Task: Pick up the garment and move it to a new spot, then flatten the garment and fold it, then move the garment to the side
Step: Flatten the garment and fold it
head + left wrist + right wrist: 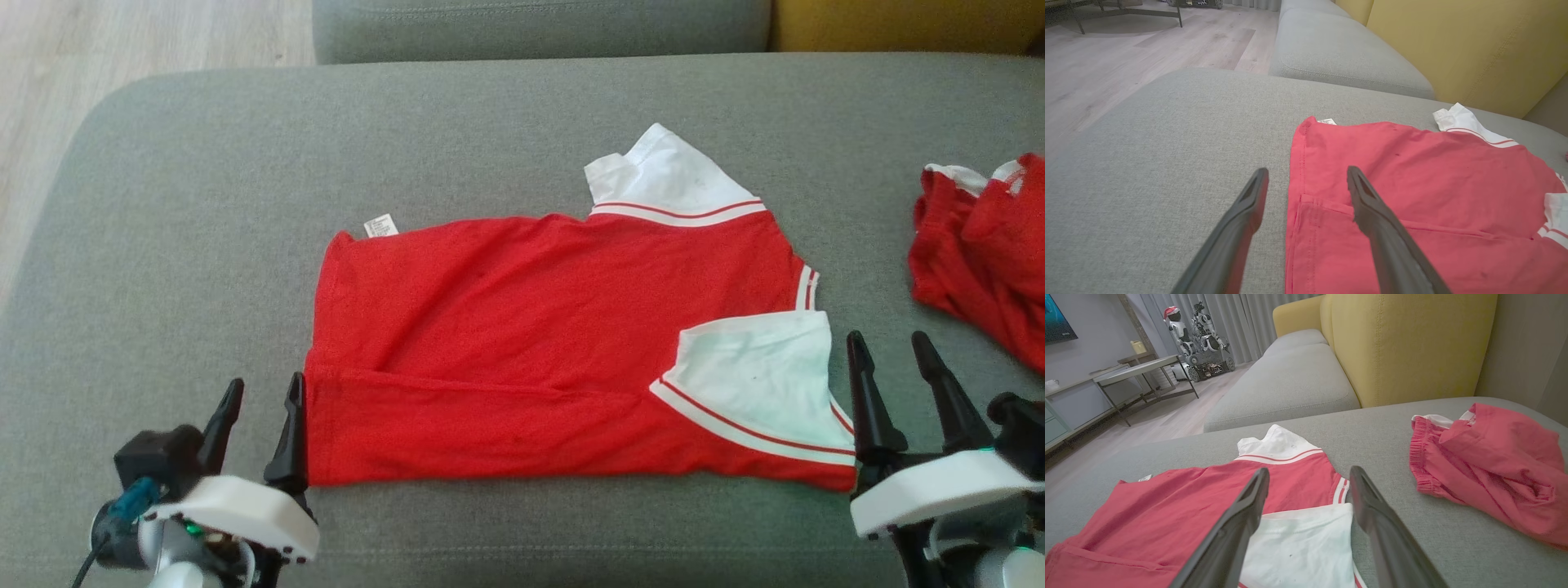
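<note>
The garment [531,327] is a red shirt with white sleeves, lying flat on the grey cushion [204,204] with its near strip folded up over the body. My left gripper [261,396] stands open at the shirt's lower left corner, empty; in the left wrist view the gripper [1308,177] straddles the hem of the garment [1412,171]. My right gripper [894,351] stands open and empty just right of the folded white sleeve [759,376]. In the right wrist view this gripper [1310,479] hovers over the sleeve's edge on the garment [1180,498].
A second crumpled red garment [980,253] lies at the cushion's right edge, also in the right wrist view [1490,465]. A yellow backrest [1404,343] stands behind. Wood floor [98,49] lies past the cushion's left edge.
</note>
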Controlling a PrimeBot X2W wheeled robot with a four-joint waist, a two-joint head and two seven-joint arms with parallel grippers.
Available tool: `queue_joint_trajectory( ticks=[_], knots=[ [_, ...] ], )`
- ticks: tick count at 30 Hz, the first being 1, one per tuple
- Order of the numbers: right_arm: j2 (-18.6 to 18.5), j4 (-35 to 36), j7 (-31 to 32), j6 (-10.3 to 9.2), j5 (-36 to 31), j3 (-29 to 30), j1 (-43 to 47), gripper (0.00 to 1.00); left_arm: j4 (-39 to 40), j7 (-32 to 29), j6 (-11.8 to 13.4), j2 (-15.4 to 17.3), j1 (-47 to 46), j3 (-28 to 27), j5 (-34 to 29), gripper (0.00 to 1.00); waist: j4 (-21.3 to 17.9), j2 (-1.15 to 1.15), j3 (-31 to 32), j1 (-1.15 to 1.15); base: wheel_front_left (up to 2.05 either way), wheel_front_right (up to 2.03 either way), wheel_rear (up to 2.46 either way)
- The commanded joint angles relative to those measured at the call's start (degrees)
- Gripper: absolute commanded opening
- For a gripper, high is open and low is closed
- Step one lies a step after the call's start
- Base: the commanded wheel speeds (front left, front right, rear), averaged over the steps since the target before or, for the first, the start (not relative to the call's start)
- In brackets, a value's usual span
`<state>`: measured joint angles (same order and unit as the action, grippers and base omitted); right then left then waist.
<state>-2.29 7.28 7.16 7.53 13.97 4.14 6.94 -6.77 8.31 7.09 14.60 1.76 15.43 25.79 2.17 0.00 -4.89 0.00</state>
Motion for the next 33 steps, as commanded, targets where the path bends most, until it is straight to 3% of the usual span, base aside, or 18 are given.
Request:
queue_joint_trajectory(
  ticks=[1,5,9,11,19,28,29,30,31,33],
  knots=[
    [-0.59,2.65,0.30,-0.04,-0.14,-1.24,-2.44,1.00,2.02,0.10,0.07,1.58,-3.15,-2.30,-0.42,1.00,0.31,0.00,-0.73,0.00,0.00,0.00,0.00],
    [-0.59,3.30,0.66,-0.04,0.31,-1.19,-3.02,1.00,1.60,-0.66,-1.21,1.48,-6.79,-1.88,0.15,1.00,0.63,0.00,-2.53,0.00,0.00,0.00,0.00],
    [-0.59,4.18,1.04,-0.04,0.32,-1.71,-4.77,1.00,-2.16,-2.77,-4.04,1.44,-14.58,-1.44,1.67,1.00,0.28,0.00,-6.10,0.00,0.00,0.00,0.00],
    [-0.59,4.67,1.08,-0.04,0.23,-2.50,-6.49,1.00,-7.19,-4.96,-6.52,1.47,-21.00,-1.13,3.08,1.00,-0.49,0.00,-9.00,0.00,0.00,0.00,0.00],
    [-0.59,4.29,0.26,-0.04,0.73,-5.74,-10.41,1.00,-21.93,-8.67,-11.43,2.24,-33.39,-1.39,6.41,1.00,-3.03,0.00,-14.69,0.00,0.00,0.00,0.00],
    [-0.59,0.87,-1.74,-0.04,2.26,-7.02,-12.75,1.00,-36.13,-10.57,-14.01,3.06,-40.60,-0.33,9.69,1.00,-4.92,0.00,-17.32,0.00,0.00,0.00,0.00],
    [-0.59,0.50,-1.95,-0.04,2.45,-6.86,-12.87,1.00,-36.90,-10.58,-14.17,3.03,-40.90,0.12,9.96,0.49,-4.99,0.00,-17.31,0.00,0.00,0.00,0.00],
    [-0.59,0.18,-2.11,-0.04,2.62,-6.64,-13.02,1.00,-37.40,-10.37,-14.29,2.93,-41.14,0.60,10.24,0.11,-5.00,0.00,-17.28,0.00,0.00,0.00,0.00],
    [-0.59,-0.10,-2.26,-0.04,2.65,-6.31,-13.23,1.00,-37.79,-10.13,-14.38,2.89,-41.34,1.16,10.40,0.00,-4.97,0.00,-17.25,0.00,0.00,0.00,0.00],
    [-0.59,-0.74,-2.49,-0.04,2.82,-5.59,-13.98,1.00,-38.31,-9.24,-14.48,2.90,-41.71,2.23,10.61,0.00,-4.85,0.00,-17.14,0.00,0.00,0.00,0.00]
  ],
)
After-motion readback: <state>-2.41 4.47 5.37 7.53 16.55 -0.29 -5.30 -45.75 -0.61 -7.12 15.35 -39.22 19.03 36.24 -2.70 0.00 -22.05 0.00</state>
